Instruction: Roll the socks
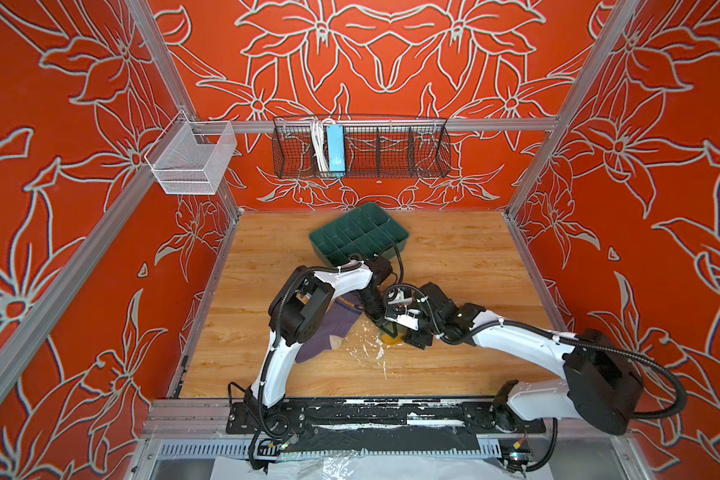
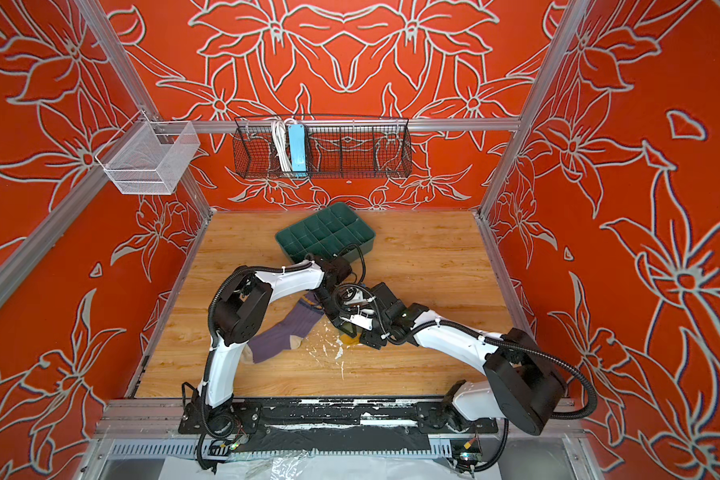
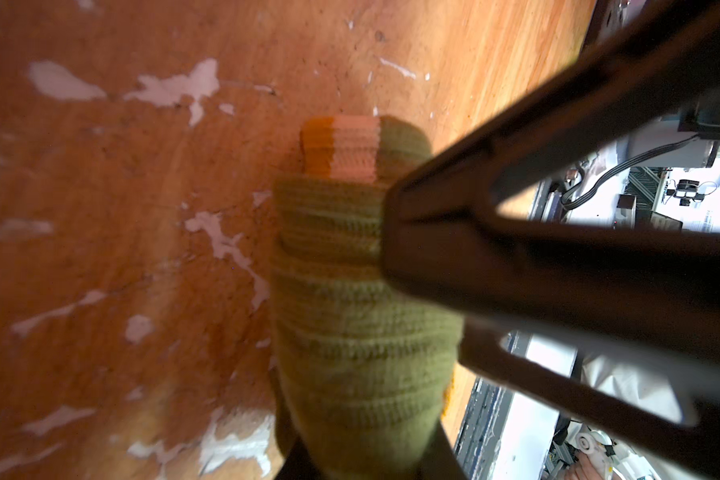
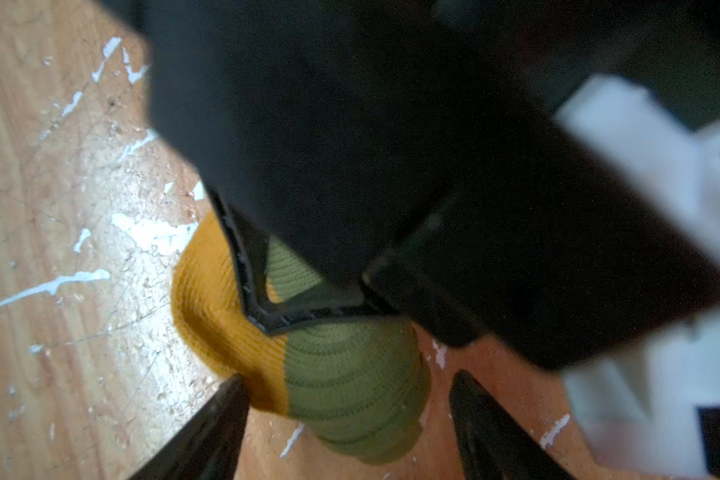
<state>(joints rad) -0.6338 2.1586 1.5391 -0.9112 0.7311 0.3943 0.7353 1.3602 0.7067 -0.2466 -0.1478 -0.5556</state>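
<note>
Olive sock (image 3: pixel 350 311) rolled, orange heel showing; purple sock (image 1: pixel 333 324) flat nearby.

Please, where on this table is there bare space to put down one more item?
Free: the wood table right of the green divided tray, the back left corner beside it, and the front left corner. Crowded: the middle, where left arm and right arm meet over the olive sock, beside the purple sock.
</note>
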